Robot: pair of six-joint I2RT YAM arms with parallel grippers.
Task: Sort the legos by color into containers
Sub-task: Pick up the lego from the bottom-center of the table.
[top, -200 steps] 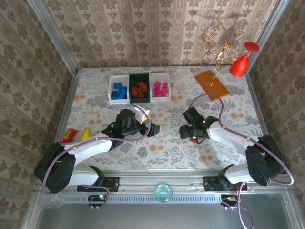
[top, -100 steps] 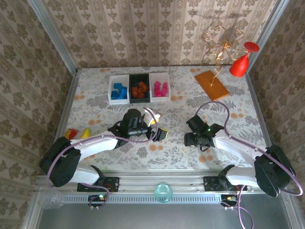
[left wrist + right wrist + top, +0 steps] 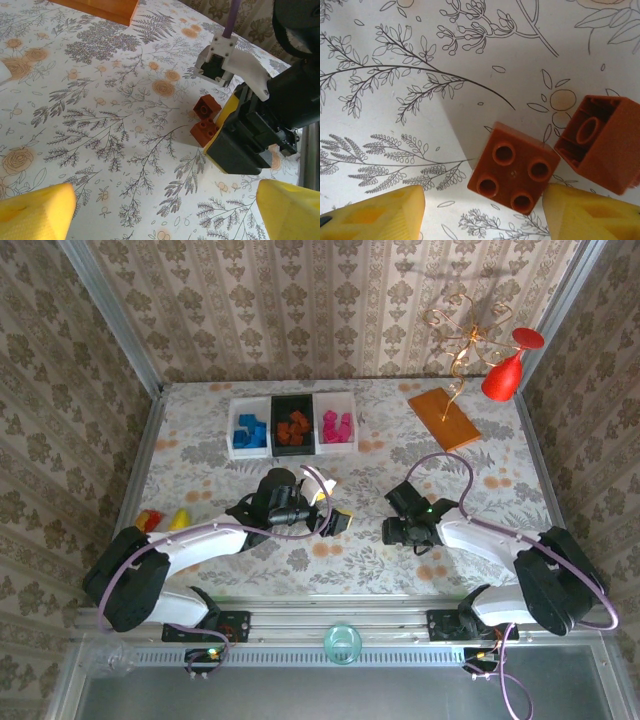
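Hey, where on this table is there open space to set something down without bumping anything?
Bare table lies between the pink-brick tray and the orange-brown board, and left of the blue-brick tray down to the yellow pieces. Crowded: front centre, where the left end effector and right end effector face two orange-brown bricks.

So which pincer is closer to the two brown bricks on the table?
Right. The right pincer straddles the studs-up brick, the tipped brick beside one finger; the left pincer hangs apart, to their left.
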